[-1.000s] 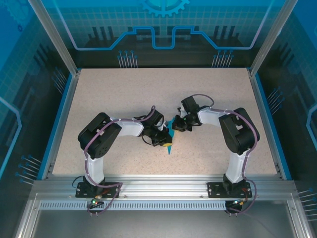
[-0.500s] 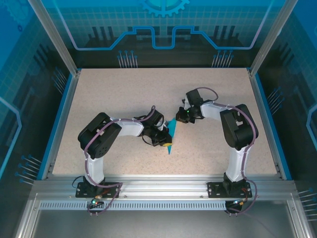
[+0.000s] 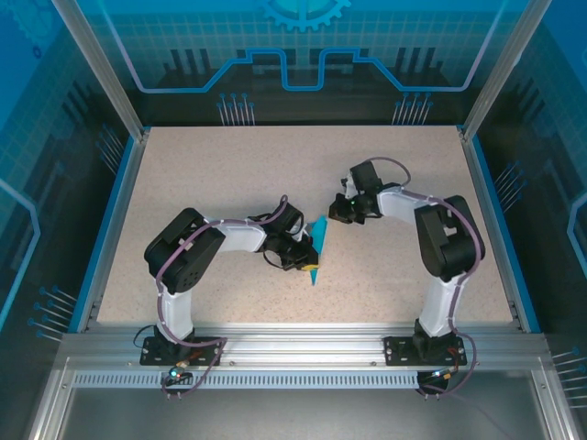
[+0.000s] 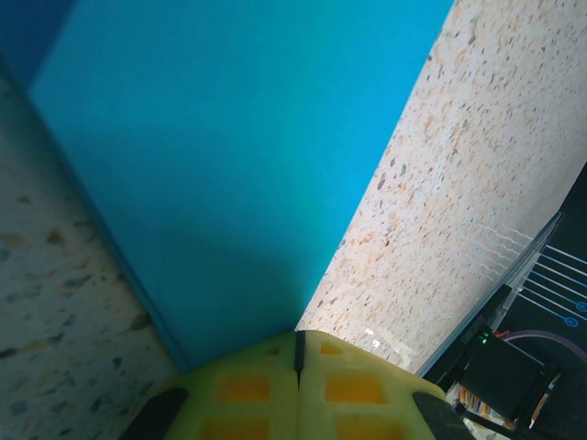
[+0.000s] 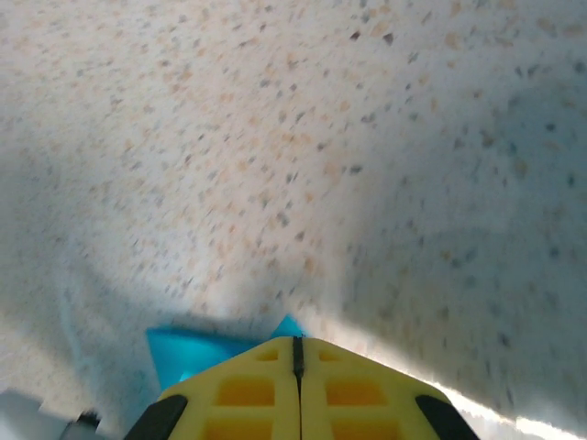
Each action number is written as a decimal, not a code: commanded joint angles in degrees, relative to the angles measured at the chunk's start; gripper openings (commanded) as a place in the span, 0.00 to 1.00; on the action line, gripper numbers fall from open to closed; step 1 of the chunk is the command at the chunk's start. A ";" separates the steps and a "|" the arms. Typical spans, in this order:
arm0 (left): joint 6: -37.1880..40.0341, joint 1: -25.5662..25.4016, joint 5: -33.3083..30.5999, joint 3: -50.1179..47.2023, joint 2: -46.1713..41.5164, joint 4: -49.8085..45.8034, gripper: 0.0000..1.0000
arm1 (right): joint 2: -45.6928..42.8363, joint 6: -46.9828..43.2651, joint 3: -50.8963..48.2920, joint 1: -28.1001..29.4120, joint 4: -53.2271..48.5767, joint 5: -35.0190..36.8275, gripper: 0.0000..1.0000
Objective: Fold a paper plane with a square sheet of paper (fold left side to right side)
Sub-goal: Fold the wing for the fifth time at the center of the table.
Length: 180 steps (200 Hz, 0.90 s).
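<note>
the paper plane [image 3: 321, 234] lies near the middle of the worktop [image 3: 229, 174] as a narrow teal-blue strip. its sharp tip points toward the arm bases and its broader end points away from them.

the left gripper [image 3: 309, 264] sits on the tip half of the paper plane, coming in from the plane's left side. in the left wrist view this gripper [image 4: 298, 344] is clenched, with the yellow fingers [image 4: 243, 390] meeting along one thin seam. the paper plane [image 4: 238, 165] spreads out from right in front of them as a flat teal wedge over the speckled worktop [image 4: 459, 183]. i cannot tell whether any paper is pinched in the seam.

the right gripper [image 3: 336, 215] hangs just beside the plane's broad end, on its right side, apart from the paper. in the right wrist view it [image 5: 295, 346] is also clenched and holds nothing. a small corner of the paper plane [image 5: 188, 353] peeks out beside its fingers, and beyond them lies bare worktop [image 5: 275, 137].
</note>
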 commanded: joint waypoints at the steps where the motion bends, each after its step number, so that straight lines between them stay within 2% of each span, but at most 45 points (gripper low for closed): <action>1: -0.48 -1.15 -4.05 -1.47 3.65 -8.08 0.00 | -6.99 0.02 -4.83 -0.05 1.81 -3.18 0.06; 36: -0.49 -1.17 -4.08 -1.48 3.70 -8.08 0.00 | -11.02 4.41 -12.78 2.64 7.56 -9.14 0.06; 79: -0.55 -1.25 -4.24 -1.40 3.70 -8.21 0.00 | -10.27 7.81 -17.69 6.03 11.68 -10.34 0.06; 180: -0.23 -1.33 -4.05 -0.81 3.87 -8.60 0.00 | -4.25 8.48 -14.95 8.99 12.91 -8.92 0.06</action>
